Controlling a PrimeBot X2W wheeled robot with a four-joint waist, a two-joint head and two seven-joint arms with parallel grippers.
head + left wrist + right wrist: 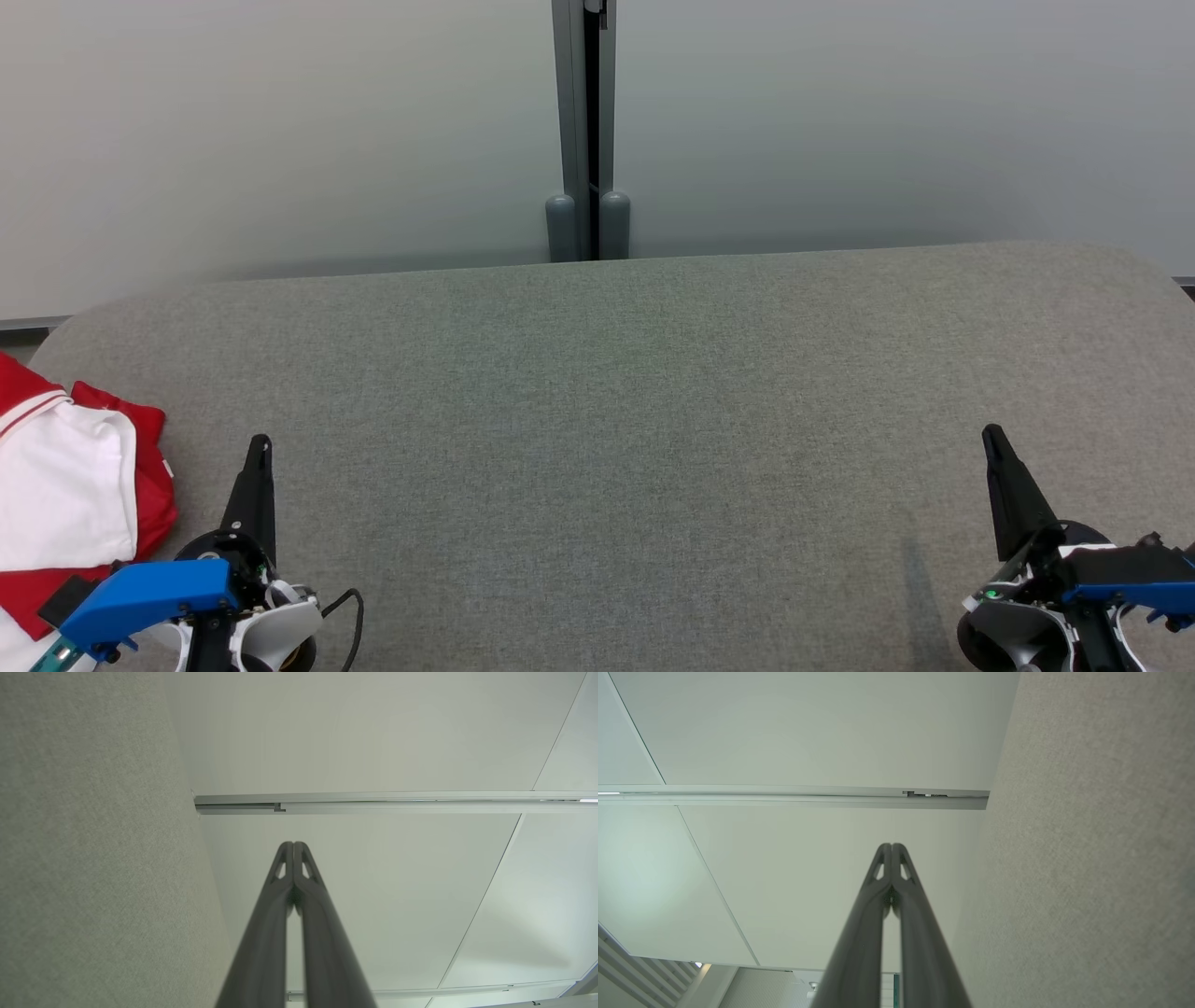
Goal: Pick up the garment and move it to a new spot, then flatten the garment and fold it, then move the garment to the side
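Both the left gripper (259, 446) and right gripper (991, 437) are clenched empty; the garment (75, 504) lies at nine o'clock on the table (635, 448)

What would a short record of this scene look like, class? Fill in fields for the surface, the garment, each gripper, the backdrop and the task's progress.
surface: grey fabric-covered table
garment: red and white, at the table's left edge, partly out of frame
left gripper: shut, empty, fingers beside the garment and apart from it
right gripper: shut, empty, over the table's right side
backdrop: pale wall panels joined at a grey post
progress: garment held by neither gripper; whether it is folded cannot be told
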